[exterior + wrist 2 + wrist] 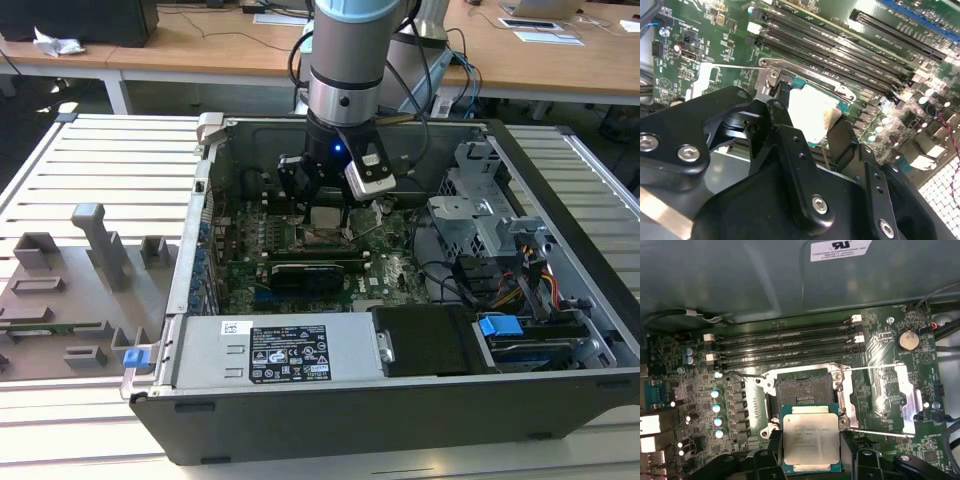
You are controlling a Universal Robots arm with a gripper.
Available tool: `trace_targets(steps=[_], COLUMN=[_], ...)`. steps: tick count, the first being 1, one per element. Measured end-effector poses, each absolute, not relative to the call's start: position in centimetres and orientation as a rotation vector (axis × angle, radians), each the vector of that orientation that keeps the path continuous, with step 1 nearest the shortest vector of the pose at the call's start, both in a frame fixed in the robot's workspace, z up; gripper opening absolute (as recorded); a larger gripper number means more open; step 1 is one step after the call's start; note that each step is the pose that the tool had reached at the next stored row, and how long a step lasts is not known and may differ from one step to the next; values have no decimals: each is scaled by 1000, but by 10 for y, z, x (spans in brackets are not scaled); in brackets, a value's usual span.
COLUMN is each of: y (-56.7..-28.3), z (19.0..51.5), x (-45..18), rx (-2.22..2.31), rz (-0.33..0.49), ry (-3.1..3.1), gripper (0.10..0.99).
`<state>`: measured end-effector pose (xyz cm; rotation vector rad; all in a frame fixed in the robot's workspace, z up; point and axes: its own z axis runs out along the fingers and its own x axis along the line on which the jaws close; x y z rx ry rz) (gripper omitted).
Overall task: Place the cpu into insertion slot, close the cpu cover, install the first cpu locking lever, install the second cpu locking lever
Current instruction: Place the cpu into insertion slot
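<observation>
1. Computer case (380, 420): dark grey, side panel off. Its near wall lies closest in the exterior view. It stands on a pale slatted counter (110, 140).

2. Fixture plate (70, 300): grey with raised blocks, on the counter at the exterior view's left, just beside the case. A blue clip (135, 357) sits at its case-side corner.

3. Power supply (275, 352): silver and labelled, set along the case's near wall. To the exterior view's right of it come a black box (425, 340) and then a blue tab (500, 326).

4. Motherboard (250, 270): green, flat on the case floor beyond the power supply.

5. Robot arm (345, 60): comes down from above the middle of the case. Its black hand (325, 200) hangs low over the board, closed narrow on the cpu. In the first wrist view the 2 fingers (774, 450) press 2 opposite edges of the chip.

6. cpu (811, 439): silver-grey face up and level, held in the hand over the insertion slot's edge on the hand's side. It is not seated; I cannot tell whether it touches the rim.

7. Insertion slot (802, 390): black square with a metal rim, contact field bare.

8. cpu cover (910, 395): silver frame, open, lying beside the slot over the board. 2 thin wire locking levers (875, 368) are unhooked, 1 along each side of the cover.

9. 4 long black memory slots (785, 340): just beside the insertion slot, on the side away from the hand. A coin battery (907, 339) sits near the cover.

10. Drive cage (480, 215): bare metal, at the exterior view's right, with mixed-colour cables (530, 280) nearer the case's near wall.
</observation>
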<state>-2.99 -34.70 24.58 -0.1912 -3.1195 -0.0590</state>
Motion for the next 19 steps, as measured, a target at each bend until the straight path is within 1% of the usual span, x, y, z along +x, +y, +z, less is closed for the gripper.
trace_targets(steps=[5, 10, 19], y=[-337, -326, -326], z=[246, 245, 245], x=[-22, -21, -22], rx=[-191, -192, -208], rz=[-57, -6, -7], ry=[-3119, -3122, -3121], gripper=[545, 545, 545])
